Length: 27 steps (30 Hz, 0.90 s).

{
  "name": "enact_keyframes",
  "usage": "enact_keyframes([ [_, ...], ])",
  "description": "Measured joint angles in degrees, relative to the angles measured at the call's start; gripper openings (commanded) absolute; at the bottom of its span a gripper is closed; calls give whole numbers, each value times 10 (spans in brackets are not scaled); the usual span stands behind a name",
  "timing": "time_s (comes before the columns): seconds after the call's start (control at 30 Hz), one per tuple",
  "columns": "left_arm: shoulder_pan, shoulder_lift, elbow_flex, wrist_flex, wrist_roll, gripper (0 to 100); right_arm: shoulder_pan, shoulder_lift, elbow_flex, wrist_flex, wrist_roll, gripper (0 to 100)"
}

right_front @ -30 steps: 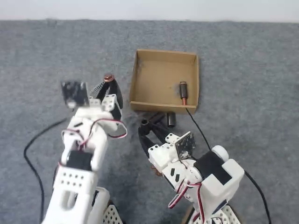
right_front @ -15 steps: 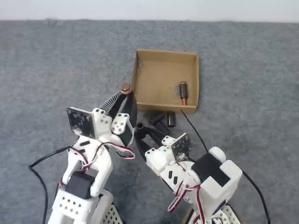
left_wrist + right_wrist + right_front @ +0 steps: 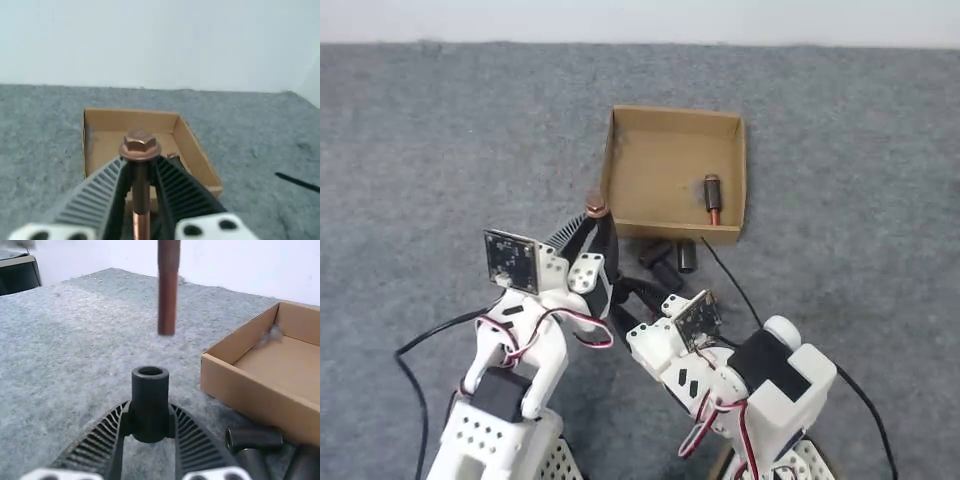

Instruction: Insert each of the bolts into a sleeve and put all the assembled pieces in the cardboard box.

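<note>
Right wrist view: the right gripper (image 3: 150,421) has its fingers clenched on an upright black sleeve (image 3: 150,400), whose mouth faces up, low over the grey worktop (image 3: 65,340).
Bolt: the copper bolt (image 3: 168,285) hangs shank-down above that mouth. It is not yet in the sleeve and seems a little off its axis.
Left gripper: the left gripper (image 3: 140,169) grasps the bolt just under its hex head, fingers closed on the shank.
Loose sleeves: a few loose sleeves (image 3: 665,265) lie on the worktop just beside the box's near wall.
Cardboard box: the cardboard box (image 3: 672,114) holds one assembled piece (image 3: 711,197), near its right wall.
Change: within the last second the left arm moved in a little from just left of the box and brought the bolt over the held sleeve. The right arm edged slightly toward it.
Meaning: insertion looks like the step in hand. The bolt tip likely needs centring on the sleeve mouth before it is lowered. With one piece boxed and sleeves left over, the task seems to be at an early stage.
</note>
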Motion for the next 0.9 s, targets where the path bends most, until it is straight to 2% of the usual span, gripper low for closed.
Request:
enact_keyframes([
  [0.5,0,0,21,0,0,12,1,0,0,0,0,7],
  [0.9,-2,-11,18,51,30,12,2,0,0,2,0,7],
])
